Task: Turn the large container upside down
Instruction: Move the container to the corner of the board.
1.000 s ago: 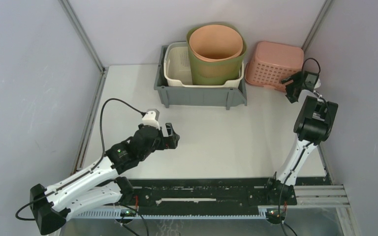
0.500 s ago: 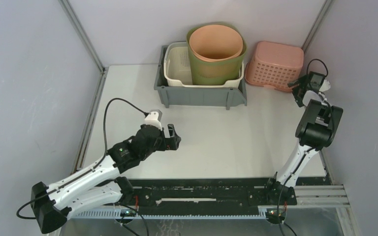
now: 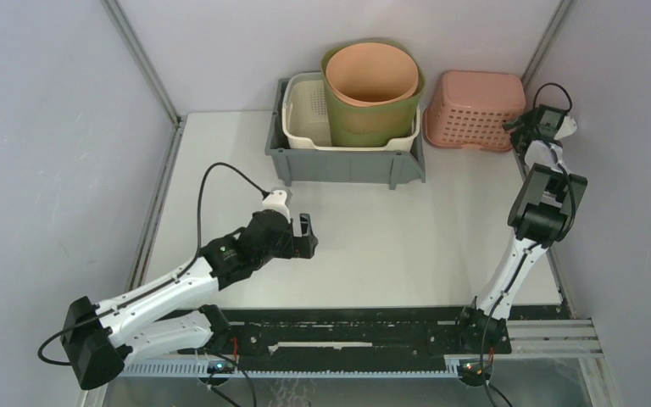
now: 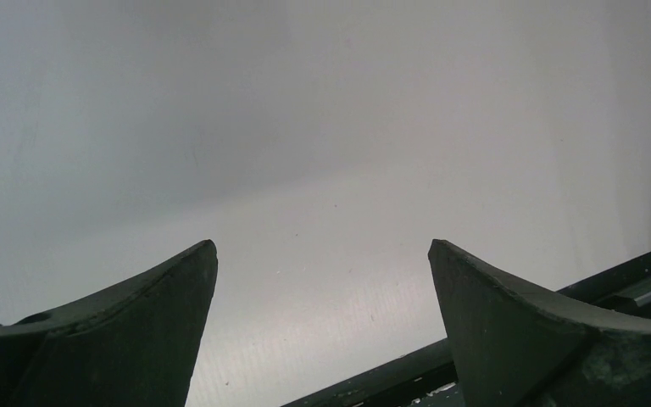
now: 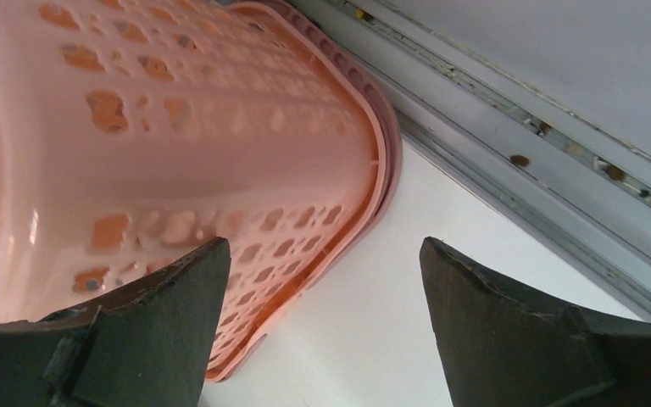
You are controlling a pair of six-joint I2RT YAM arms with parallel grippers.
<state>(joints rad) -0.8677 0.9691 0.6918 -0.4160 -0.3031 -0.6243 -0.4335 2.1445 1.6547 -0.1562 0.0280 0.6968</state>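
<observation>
A pink perforated basket (image 3: 473, 109) lies bottom-up on the table at the back right, rim down. In the right wrist view its side wall (image 5: 178, 127) and rim fill the left half. My right gripper (image 3: 523, 128) is open and empty just right of the basket, close to its rim but apart from it, and its own view (image 5: 322, 254) shows bare table between the jaws. My left gripper (image 3: 305, 236) is open and empty over the bare middle of the table, and its own view (image 4: 322, 254) shows only table and the black rail along the near edge.
A grey bin (image 3: 347, 165) at the back centre holds a white basket (image 3: 307, 112) and a tall green-and-orange bucket (image 3: 372, 85). Enclosure walls and a metal frame rail (image 5: 542, 127) run close behind the right gripper. A black rail (image 3: 347, 326) runs along the near edge.
The pink basket has settled from tilted to flat, bottom-up. My right gripper has drawn back to the right, off the basket. My left gripper has moved a little right.
</observation>
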